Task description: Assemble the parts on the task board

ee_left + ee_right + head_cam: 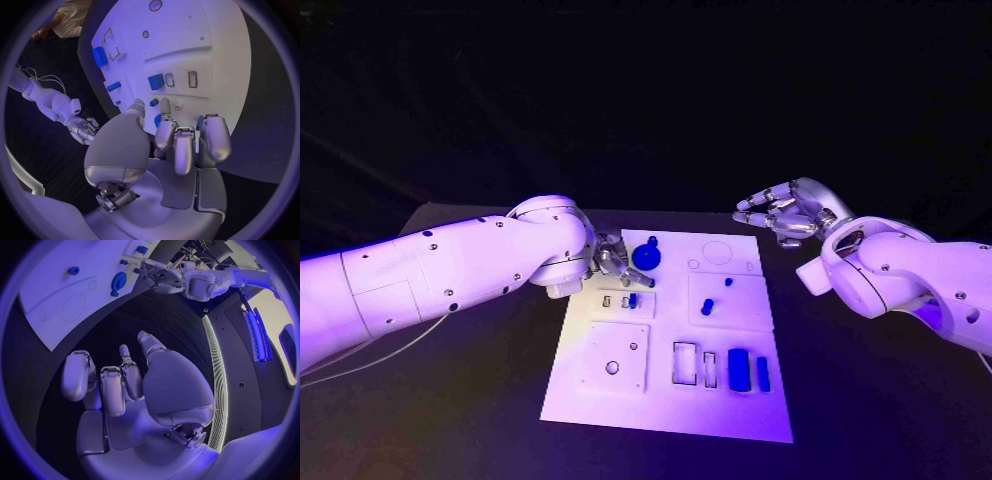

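Observation:
The white task board point(668, 395) lies in the middle of the black table. A round blue part point(648, 257) sits near its far left corner. My left hand point(609, 263) hovers right beside it, fingers half curled and the thumb stretched forward. In the left wrist view the left hand's fingers point(182, 142) hide most of the round blue part point(157, 120), and nothing lies in the palm. My right hand point(788, 212) hangs raised beyond the board's far right corner, fingers loosely bent and holding nothing point(119, 385).
More blue parts are on the board: a small piece point(633, 300), a peg point(707, 306), a block point(738, 367) and a thin bar point(763, 373) near the front. Empty recesses point(685, 363) lie beside them. Black table surrounds the board.

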You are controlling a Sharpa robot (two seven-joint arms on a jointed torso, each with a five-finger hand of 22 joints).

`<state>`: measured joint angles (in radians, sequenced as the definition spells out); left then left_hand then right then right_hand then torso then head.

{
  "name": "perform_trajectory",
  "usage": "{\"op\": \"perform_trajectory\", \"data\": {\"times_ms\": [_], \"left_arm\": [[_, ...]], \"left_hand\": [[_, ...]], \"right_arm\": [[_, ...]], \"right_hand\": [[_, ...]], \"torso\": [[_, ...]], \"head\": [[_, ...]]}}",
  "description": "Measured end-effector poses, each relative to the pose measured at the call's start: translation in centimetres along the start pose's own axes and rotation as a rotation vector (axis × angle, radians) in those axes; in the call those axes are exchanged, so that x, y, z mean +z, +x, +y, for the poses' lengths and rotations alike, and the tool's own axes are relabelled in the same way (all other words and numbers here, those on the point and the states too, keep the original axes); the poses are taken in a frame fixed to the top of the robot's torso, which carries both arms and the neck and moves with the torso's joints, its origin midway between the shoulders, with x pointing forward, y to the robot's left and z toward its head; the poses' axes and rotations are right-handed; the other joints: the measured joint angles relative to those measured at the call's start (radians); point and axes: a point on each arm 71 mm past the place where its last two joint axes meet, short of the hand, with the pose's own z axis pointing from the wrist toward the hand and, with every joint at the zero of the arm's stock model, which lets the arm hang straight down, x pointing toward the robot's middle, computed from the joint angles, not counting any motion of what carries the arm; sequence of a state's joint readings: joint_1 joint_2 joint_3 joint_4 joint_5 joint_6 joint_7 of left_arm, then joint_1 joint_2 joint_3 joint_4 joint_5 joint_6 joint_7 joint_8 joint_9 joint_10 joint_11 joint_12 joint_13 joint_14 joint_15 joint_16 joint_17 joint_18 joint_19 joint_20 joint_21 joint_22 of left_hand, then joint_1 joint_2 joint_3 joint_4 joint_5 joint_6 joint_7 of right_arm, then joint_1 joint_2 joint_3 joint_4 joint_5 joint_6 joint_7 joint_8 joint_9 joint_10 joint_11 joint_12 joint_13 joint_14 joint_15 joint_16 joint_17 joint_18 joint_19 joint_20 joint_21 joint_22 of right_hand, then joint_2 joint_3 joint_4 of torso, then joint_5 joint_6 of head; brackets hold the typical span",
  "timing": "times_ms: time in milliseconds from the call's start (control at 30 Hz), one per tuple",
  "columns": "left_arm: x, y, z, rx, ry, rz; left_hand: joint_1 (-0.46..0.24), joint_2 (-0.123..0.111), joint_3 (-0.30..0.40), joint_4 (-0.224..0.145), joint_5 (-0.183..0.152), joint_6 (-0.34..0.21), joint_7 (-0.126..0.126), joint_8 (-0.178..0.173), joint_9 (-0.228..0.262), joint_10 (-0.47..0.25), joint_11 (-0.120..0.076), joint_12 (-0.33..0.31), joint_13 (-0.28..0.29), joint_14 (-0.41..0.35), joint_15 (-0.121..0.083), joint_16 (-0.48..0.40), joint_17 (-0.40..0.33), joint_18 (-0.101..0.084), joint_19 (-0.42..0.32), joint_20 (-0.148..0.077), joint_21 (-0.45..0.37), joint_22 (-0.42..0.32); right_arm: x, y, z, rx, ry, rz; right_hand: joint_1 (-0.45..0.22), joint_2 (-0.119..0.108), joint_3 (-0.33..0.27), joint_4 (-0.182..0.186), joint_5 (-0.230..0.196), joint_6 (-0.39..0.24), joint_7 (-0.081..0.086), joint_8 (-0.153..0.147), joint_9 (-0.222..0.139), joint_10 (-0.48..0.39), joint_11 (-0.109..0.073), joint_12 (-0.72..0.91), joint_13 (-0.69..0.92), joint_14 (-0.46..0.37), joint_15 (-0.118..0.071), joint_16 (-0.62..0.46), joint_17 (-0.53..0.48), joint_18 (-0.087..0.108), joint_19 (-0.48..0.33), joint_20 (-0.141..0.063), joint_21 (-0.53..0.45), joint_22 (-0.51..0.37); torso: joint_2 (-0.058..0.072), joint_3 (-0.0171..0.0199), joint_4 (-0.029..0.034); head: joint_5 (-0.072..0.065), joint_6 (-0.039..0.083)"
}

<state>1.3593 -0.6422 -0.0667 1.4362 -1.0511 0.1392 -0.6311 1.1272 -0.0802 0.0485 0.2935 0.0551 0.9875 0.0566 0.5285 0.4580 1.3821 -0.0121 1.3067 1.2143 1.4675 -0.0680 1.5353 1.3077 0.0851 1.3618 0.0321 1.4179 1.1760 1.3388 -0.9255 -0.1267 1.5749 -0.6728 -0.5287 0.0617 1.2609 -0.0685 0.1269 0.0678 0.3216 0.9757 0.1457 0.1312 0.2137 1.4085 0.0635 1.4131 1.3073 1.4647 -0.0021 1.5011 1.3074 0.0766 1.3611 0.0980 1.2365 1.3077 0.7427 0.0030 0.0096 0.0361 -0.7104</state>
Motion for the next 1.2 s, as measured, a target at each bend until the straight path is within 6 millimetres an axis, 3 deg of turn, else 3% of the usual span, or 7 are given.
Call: {"op": "perform_trajectory", "data": {"times_ms": [533,1200], "left_arm": [[0.22,0.31,0.13,0.033,-0.013,0.046],[0.26,0.65,-0.01,0.061,-0.015,0.090]], "left_hand": [[0.009,0.009,0.000,0.000,0.000,-0.003,-0.003,0.004,0.007,0.000,0.000,0.000,0.001,0.000,0.000,0.000,0.000,0.000,0.000,0.000,0.000,0.002],[0.025,0.025,0.000,0.000,0.000,-0.009,-0.002,0.008,0.019,0.000,0.000,0.000,0.005,0.000,0.000,0.000,0.000,0.000,0.000,0.000,0.003,0.007]], "right_arm": [[0.05,0.08,0.04,-0.002,-0.001,0.002],[0.20,0.30,0.06,-0.004,-0.002,0.006]], "right_hand": [[0.000,0.000,0.000,0.000,0.000,0.000,0.000,0.000,0.000,0.000,0.000,0.000,0.000,0.000,0.000,0.000,0.000,0.000,0.000,0.000,0.000,0.000],[0.000,0.000,0.000,0.000,0.004,0.000,0.000,0.000,-0.001,0.000,0.000,-0.004,0.000,0.000,0.000,0.000,0.001,0.000,-0.004,0.004,-0.004,0.000]], "torso": [[-0.001,0.0001,0.0006],[-0.001,0.0006,0.0006]], "head": [[0.001,-0.008],[0.005,-0.010]]}}
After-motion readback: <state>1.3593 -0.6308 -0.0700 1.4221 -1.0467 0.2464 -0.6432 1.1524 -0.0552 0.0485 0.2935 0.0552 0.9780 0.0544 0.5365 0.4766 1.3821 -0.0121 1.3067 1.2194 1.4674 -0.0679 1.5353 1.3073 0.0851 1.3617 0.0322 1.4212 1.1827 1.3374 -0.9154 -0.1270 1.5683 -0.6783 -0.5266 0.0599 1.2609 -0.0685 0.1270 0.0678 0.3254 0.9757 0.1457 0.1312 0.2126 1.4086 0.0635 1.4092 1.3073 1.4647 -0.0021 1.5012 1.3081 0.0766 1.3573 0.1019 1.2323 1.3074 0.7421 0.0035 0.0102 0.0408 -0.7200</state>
